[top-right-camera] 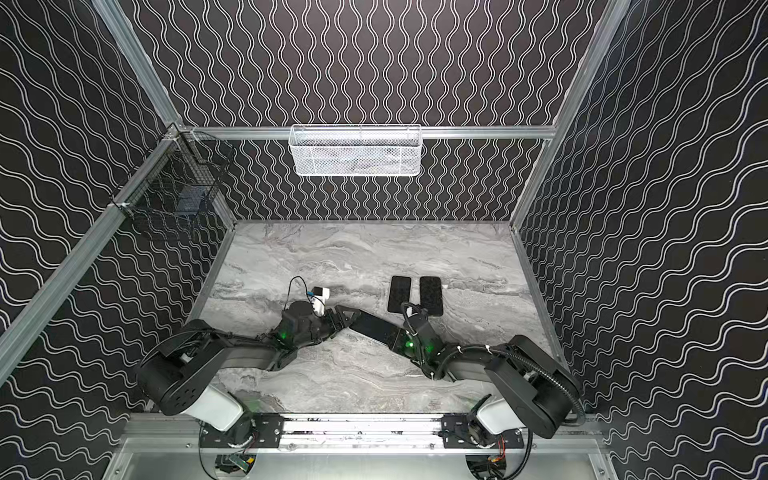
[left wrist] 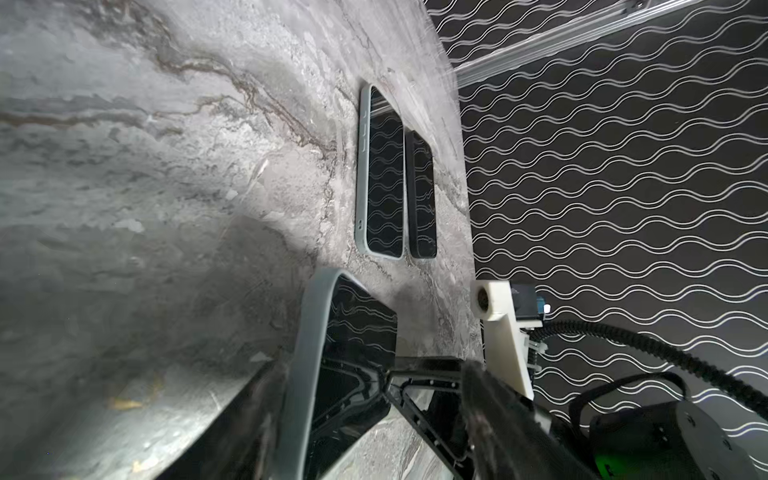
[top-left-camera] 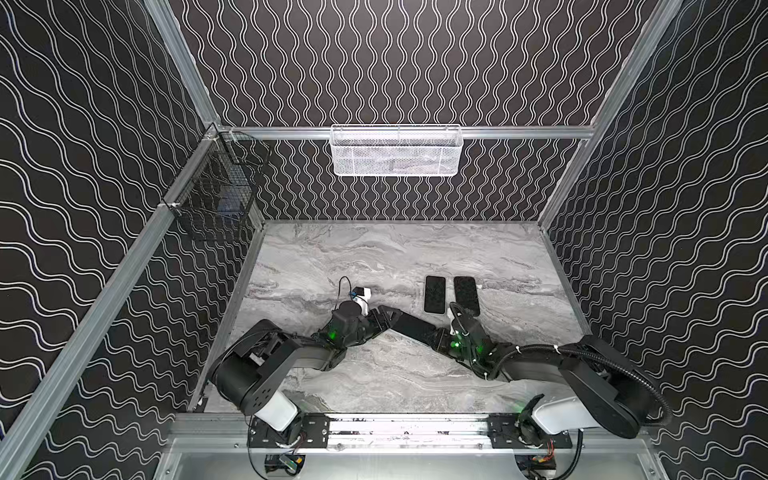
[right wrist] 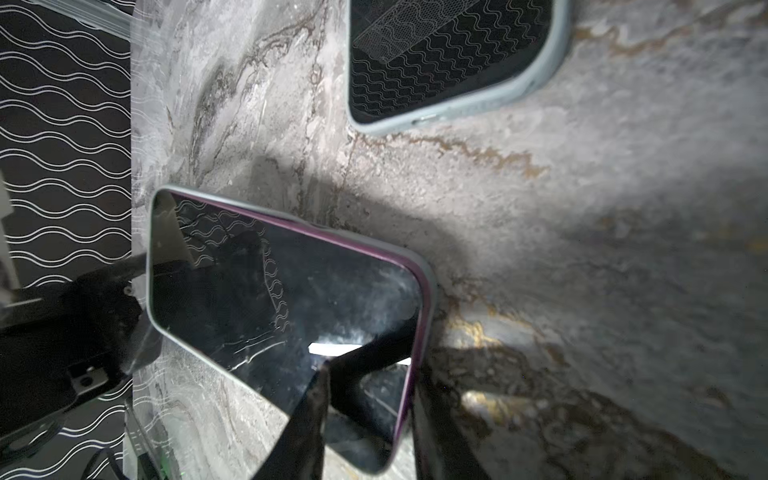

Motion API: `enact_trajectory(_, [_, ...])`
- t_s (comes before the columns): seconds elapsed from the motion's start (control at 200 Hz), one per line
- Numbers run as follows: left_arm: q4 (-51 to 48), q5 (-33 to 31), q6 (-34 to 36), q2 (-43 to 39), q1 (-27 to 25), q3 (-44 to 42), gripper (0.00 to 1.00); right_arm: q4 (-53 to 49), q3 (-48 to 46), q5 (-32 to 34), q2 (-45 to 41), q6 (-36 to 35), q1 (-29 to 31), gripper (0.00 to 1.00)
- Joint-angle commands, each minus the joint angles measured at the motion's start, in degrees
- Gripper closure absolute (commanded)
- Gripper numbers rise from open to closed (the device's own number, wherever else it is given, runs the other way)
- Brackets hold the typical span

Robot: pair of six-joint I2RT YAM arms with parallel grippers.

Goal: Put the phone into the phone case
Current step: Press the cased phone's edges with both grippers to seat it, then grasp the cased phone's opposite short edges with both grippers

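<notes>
Where both top views show the phone (top-left-camera: 415, 328) held over the tabletop's (top-left-camera: 374, 249) middle, we see the right tool (top-left-camera: 434, 336) clamping one end and the left tool (top-left-camera: 384, 318) spread round the other. Left wrist: the phone case (left wrist: 306, 353) rim looks pliable. Right wrist: the phone's face looks slick and rigid, so we'd grip its long edges.

Three phones are in view: a lifted phone (right wrist: 282, 307) between the arms, and two flat on the table (top-left-camera: 374, 249), a grey-rimmed phone (left wrist: 384, 178) and a dark-rimmed phone (left wrist: 422, 199). Pale grey phone cases number two, a near case (left wrist: 305, 340) on the lifted phone and a far case (left wrist: 360, 166) on the grey-rimmed phone. There are two arms with one tool each, the left tool (top-left-camera: 388, 319) and the right tool (top-left-camera: 430, 334), and two wall baskets, a white basket (top-left-camera: 395, 160) and a black basket (top-left-camera: 220, 187).
</notes>
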Motion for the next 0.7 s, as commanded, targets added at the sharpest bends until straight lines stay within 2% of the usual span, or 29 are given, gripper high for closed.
enact_trajectory(0.0, [0.0, 18.1, -1.6, 0.1, -0.7, 1.3, 0.30, -7.2, -0.8, -6.7, 1.5, -0.3, 0.3, 0.67])
enact_trajectory(0.125, [-2.8, 19.9, -1.1, 0.5, -0.7, 1.9, 0.32, -6.4, -0.9, -7.0, 2.1, -0.3, 0.2, 0.67])
enact_trajectory(0.25, [-3.8, 18.8, -1.2, -1.0, -0.7, 0.7, 0.37, -6.1, -1.2, -7.1, 2.1, -0.3, 0.3, 0.67])
enact_trajectory(0.315, [-5.0, 18.0, -0.5, -2.2, -0.7, 0.3, 0.46, -6.2, -1.6, -6.7, 1.6, -0.3, 0.3, 0.66])
enact_trajectory(0.521, [-15.9, 14.9, 5.3, -6.5, -0.7, 2.0, 0.65, -5.8, -2.7, -6.5, 0.9, -0.2, 0.2, 0.66])
enact_trajectory(0.691, [-19.9, 13.9, 7.6, -7.6, -0.7, 3.1, 0.73, -5.4, -2.8, -6.7, 1.1, -0.1, 0.2, 0.66])
